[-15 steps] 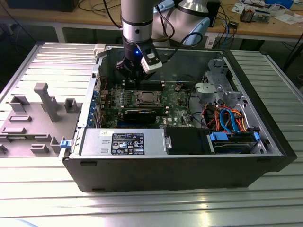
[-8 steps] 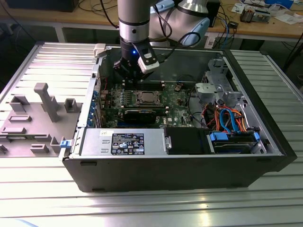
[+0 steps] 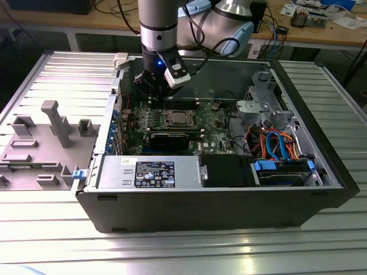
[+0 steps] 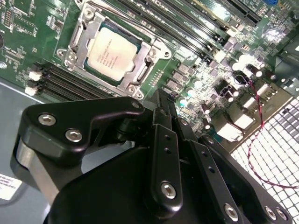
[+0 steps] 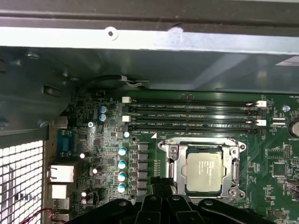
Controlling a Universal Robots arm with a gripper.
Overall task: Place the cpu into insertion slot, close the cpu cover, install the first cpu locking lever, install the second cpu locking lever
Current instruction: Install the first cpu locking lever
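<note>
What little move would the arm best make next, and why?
I'd guess a small drop toward the socket's edge to meet a locking lever: the cpu already lies in the insertion slot with the cpu cover down over it, and the shut gripper hangs beside it, empty. Whether either lever is latched, I cannot tell.

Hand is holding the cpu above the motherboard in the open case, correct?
Not quite. The cpu is not in the hand; it lies in the insertion slot, as the second wrist view shows. The hand is above the motherboard in the open case.
</note>
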